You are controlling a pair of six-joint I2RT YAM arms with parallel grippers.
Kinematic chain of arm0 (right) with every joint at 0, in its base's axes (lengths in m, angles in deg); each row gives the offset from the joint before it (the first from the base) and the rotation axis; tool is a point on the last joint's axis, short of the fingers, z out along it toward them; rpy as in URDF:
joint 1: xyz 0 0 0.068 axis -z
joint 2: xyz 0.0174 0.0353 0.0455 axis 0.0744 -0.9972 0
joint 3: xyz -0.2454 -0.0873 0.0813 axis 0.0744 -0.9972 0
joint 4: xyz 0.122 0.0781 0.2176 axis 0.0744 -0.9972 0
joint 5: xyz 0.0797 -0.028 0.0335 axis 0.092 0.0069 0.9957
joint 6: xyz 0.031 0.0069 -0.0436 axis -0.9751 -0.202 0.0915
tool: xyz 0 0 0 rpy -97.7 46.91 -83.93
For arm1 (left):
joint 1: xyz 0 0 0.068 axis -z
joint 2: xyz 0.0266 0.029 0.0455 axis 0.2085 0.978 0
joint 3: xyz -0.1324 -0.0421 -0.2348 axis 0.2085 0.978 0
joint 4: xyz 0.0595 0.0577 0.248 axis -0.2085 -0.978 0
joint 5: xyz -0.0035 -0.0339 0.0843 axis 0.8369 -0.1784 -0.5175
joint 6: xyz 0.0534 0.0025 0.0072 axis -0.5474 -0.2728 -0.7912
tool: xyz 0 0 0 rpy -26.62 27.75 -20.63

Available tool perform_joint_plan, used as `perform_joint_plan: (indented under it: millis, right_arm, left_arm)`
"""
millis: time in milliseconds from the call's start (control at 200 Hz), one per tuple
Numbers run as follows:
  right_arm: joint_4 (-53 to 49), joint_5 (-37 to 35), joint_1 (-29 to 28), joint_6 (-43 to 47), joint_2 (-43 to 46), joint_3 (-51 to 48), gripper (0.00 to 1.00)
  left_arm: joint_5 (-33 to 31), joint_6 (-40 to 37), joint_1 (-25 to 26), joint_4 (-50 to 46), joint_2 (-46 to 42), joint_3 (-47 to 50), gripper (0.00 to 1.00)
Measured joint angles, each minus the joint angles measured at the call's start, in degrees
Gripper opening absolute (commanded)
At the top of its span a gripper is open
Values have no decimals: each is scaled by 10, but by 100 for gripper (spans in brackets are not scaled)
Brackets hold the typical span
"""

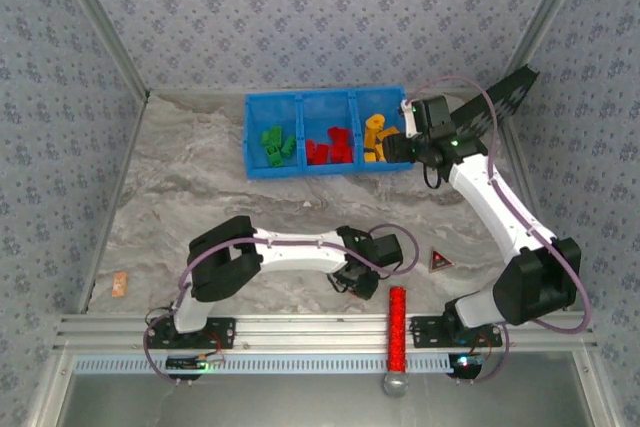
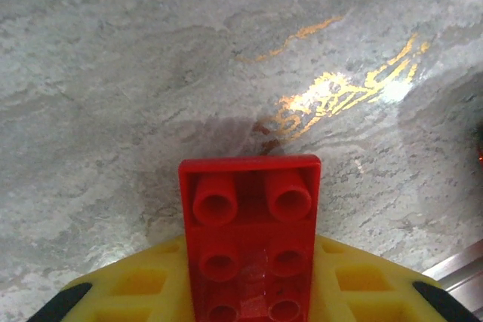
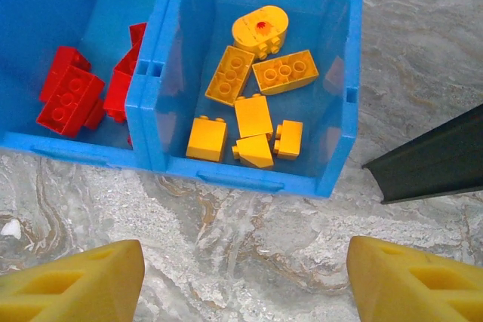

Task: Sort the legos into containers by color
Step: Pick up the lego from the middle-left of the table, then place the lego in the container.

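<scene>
Red brick (image 2: 249, 231) clamped in left jaws, studs plain at wrist.

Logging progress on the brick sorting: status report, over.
Left gripper shut on red studded plastic brick. Right gripper open, empty, facing blue three-compartment plastic bin. Red glittery cylinder beside left gripper, not blocking.

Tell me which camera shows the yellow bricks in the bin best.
Right wrist: the yellow bricks lie close, unobstructed, countable. Top external shows a small cluster beside the right gripper; left wrist shows a red brick instead.
</scene>
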Motion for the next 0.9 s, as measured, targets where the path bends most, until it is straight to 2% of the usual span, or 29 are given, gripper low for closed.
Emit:
perform_joint_plan:
  millis: [195, 340, 480, 655, 685, 700, 715, 725, 900]
  right_arm:
    - [12, 21, 14, -4, 6, -25, 73]
    - [14, 36, 20, -10, 13, -41, 73]
    - [22, 51, 20, -17, 42, -82, 75]
    - [29, 111, 23, -18, 86, -139, 76]
    - [29, 120, 23, -18, 90, -145, 80]
    - [29, 125, 23, -18, 92, -149, 86]
    - [29, 128, 23, -20, 94, -152, 98]
    - [30, 131, 22, -17, 96, -154, 100]
    - [48, 156, 17, -36, 137, -203, 100]
  left_arm:
    - [4, 7, -14, 10, -10, 13, 16]
    - [-26, -2, -46, -20, -16, 7, 16]
    - [-72, -43, -114, -72, -35, -60, 16]
    - [-132, -113, -225, -83, -62, -203, 16]
    - [-141, -123, -241, -83, -63, -223, 15]
    - [-145, -127, -247, -83, -63, -231, 15]
    - [-150, -132, -257, -82, -63, -241, 15]
    - [-151, -135, -260, -82, -63, -245, 15]
    - [-170, -172, -315, -78, -46, -305, 14]
